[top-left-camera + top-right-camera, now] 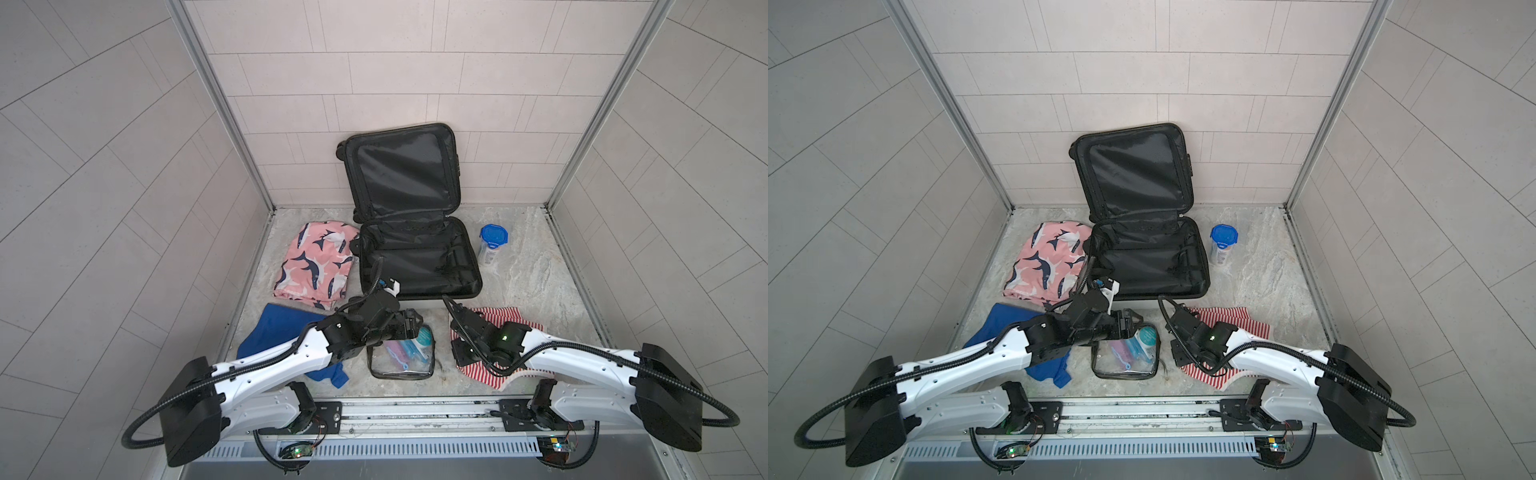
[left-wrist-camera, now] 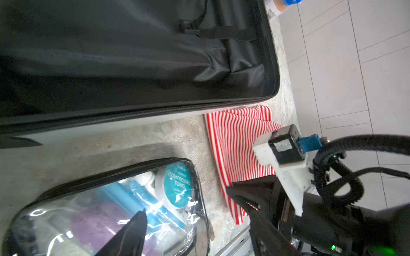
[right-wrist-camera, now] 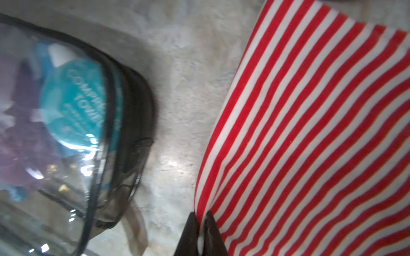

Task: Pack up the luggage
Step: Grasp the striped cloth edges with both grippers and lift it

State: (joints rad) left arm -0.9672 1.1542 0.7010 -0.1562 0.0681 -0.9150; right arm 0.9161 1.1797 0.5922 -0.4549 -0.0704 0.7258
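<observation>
Right jaws clamp red-striped cloth (image 3: 310,133); left jaws spread.
Right gripper (image 3: 200,213) pinches its edge; left gripper (image 1: 409,327) hovers over the clear pouch (image 1: 401,363), nearer than the open luggage (image 1: 419,257).

marbled tabletop (image 1: 532,291): luggage (image 1: 419,257), pouch (image 1: 399,368), jar (image 1: 493,243), shark-print cloth (image 1: 316,262), blue cloth (image 1: 282,328), striped cloth (image 1: 498,313).
</observation>
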